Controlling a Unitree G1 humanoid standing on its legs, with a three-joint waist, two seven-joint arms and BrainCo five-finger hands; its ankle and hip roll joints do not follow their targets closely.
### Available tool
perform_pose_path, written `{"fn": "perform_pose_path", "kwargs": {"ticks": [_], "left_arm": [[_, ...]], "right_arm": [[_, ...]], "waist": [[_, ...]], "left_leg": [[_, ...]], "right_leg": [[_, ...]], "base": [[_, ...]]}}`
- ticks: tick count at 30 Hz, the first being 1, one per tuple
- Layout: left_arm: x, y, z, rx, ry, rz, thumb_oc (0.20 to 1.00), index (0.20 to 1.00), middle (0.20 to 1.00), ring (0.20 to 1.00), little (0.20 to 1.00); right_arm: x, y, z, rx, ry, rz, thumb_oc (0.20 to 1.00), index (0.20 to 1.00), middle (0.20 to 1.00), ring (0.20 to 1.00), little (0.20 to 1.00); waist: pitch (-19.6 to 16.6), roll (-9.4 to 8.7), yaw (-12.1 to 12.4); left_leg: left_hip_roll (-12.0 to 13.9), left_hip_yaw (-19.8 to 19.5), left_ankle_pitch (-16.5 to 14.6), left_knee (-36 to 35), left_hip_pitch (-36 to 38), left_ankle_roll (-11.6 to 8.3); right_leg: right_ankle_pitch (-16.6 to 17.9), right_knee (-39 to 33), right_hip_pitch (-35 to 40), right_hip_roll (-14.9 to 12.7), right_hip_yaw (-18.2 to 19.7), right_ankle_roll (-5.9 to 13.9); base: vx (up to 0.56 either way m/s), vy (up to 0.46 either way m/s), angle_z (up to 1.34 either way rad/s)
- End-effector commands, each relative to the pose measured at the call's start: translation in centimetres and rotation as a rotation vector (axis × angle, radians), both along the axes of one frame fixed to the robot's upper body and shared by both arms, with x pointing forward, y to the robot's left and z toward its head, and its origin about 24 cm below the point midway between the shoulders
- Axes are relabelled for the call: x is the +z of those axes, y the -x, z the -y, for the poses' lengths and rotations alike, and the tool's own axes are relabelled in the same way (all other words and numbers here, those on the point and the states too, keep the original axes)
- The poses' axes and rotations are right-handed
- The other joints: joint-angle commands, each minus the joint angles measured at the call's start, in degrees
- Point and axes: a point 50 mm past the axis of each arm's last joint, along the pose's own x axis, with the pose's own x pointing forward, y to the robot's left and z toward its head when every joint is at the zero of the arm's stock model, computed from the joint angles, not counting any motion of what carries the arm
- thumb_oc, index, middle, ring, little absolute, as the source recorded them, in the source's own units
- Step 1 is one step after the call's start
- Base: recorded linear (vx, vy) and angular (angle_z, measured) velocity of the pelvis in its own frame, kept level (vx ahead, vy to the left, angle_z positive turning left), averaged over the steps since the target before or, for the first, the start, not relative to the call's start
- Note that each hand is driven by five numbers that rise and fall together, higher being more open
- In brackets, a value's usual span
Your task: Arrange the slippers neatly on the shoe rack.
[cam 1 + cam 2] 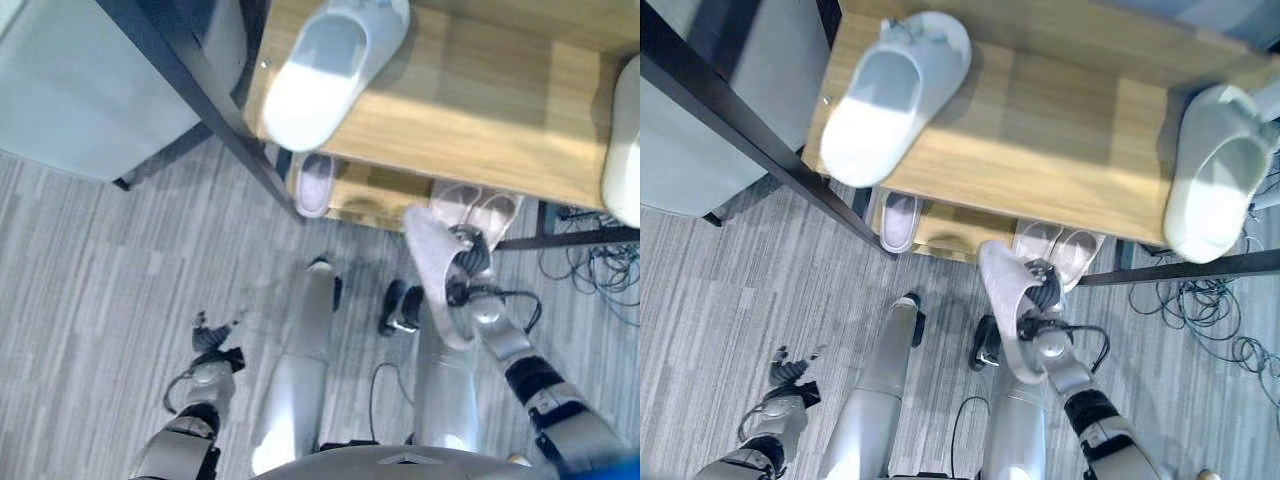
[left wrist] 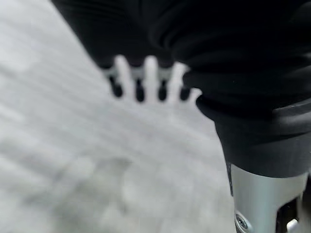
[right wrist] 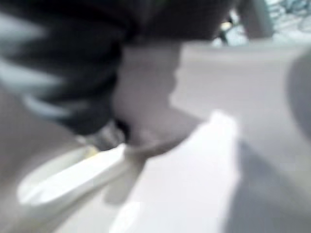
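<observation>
Nearest, at seven o'clock, the left hand (image 1: 212, 345) hangs low over the grey floor (image 1: 90, 270), fingers (image 2: 140, 82) straight and spread, holding nothing. At five o'clock the right hand (image 1: 1040, 300) is raised in front of the rack, its fingers curled round a pale pink slipper (image 1: 1002, 290), which tilts with one end up toward the lower shelf. Just past it on the lower shelf (image 1: 940, 228), a pair of pinkish slippers (image 1: 1060, 250) lies side by side, touching, and a single pale slipper (image 1: 899, 220) sits well apart at eleven o'clock from the hand. Farther, on the wooden top shelf (image 1: 1060, 140), a white slipper (image 1: 890, 95) rests at eleven o'clock and another white slipper (image 1: 1215, 170) at two o'clock by the shelf's edge.
</observation>
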Motion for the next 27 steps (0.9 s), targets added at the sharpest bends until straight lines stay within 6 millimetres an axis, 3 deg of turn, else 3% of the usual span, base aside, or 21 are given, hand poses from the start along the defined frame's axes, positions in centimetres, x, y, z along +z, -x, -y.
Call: {"fn": "perform_pose_path", "kwargs": {"ticks": [1,3,4,5,8,11,18,24,27], "left_arm": [[1.0,0.4,-2.6,0.190,0.043,0.079,1.000,1.000,1.000,1.000,1.000],[1.2,1.0,-3.8,0.269,0.058,0.091,1.000,1.000,1.000,1.000,1.000],[1.2,1.5,-4.3,0.320,0.073,0.100,1.000,1.000,1.000,1.000,1.000],[1.2,1.5,-4.3,0.320,0.073,0.101,1.000,1.000,1.000,1.000,1.000],[1.5,1.3,-4.4,0.334,0.071,0.121,1.000,1.000,1.000,1.000,1.000],[1.7,1.0,-4.1,0.279,0.043,0.120,1.000,1.000,1.000,1.000,1.000],[0.7,1.9,-3.0,0.250,0.061,0.094,1.000,1.000,1.000,1.000,1.000],[-1.3,4.2,-1.9,0.264,0.115,0.009,1.000,1.000,1.000,1.000,1.000],[-1.6,4.4,-1.7,0.257,0.121,-0.008,1.000,1.000,1.000,1.000,1.000]], "right_arm": [[7.9,-2.4,1.7,-0.044,-0.086,0.286,0.200,0.200,0.200,0.200,0.200],[11.5,-3.3,1.5,-0.030,-0.097,0.391,0.200,0.200,0.200,0.200,0.200],[14.4,-3.7,0.7,0.005,-0.100,0.479,0.200,0.200,0.200,0.200,0.200],[14.5,-3.7,0.7,0.006,-0.100,0.479,0.200,0.200,0.200,0.200,0.200],[17.5,-3.9,-0.4,0.048,-0.096,0.567,0.200,0.200,0.200,0.200,0.200],[19.0,-4.1,-2.4,0.122,-0.080,0.591,0.200,0.200,0.200,0.200,0.200],[18.4,-4.1,-4.1,0.173,-0.082,0.568,0.200,0.200,0.200,0.200,0.200],[22.7,-3.7,-7.6,0.213,0.046,0.705,0.200,0.200,0.200,0.200,0.200],[23.4,-3.8,-8.1,0.200,0.064,0.721,0.200,0.200,0.200,0.200,0.200]], "waist": [[4.1,2.01,1.7],[5.1,2.45,1.9],[6.2,3.00,2.0],[6.1,2.95,2.0],[7.7,3.51,2.0],[8.5,3.94,2.2],[8.5,4.31,2.6],[8.5,4.86,3.2],[8.5,4.81,3.4]], "left_leg": [[3.0,-1.6,-6.2,7.0,-3.8,0.90],[2.8,-1.1,-9.4,16.3,-8.6,1.69],[2.2,-1.0,-12.6,25.4,-13.3,2.27],[2.1,-0.9,-12.5,25.6,-13.7,2.26],[1.1,-1.2,-16.3,36.1,-17.6,2.44],[1.3,-1.0,-20.4,44.8,-18.6,2.40],[2.0,-0.1,-22.0,48.4,-18.6,1.97],[1.8,0.3,-22.1,48.5,-18.6,1.57],[1.7,0.4,-22.1,48.7,-18.6,1.44]], "right_leg": [[-6.8,7.4,-2.5,1.0,6.7,1.16],[-8.4,16.0,-7.6,1.5,8.1,1.26],[-10.0,25.3,-12.1,2.1,10.1,1.49],[-10.1,25.5,-12.5,2.0,10.1,1.50],[-11.2,36.8,-16.4,2.7,13.7,2.38],[-11.8,45.9,-17.3,3.1,16.8,2.93],[-11.8,50.1,-17.3,2.9,18.4,3.17],[-12.3,50.9,-16.4,2.7,18.8,2.73],[-12.3,50.8,-15.9,2.6,18.7,2.67]], "base": [[0.05,0.042,-0.22],[0.10,0.078,-0.28],[0.12,0.082,-0.22],[0.14,0.065,-0.11],[0.13,0.058,0.03],[0.14,0.045,-0.01],[0.04,0.004,-0.05],[0.04,0.044,0.01],[0.01,0.009,0.00]]}}
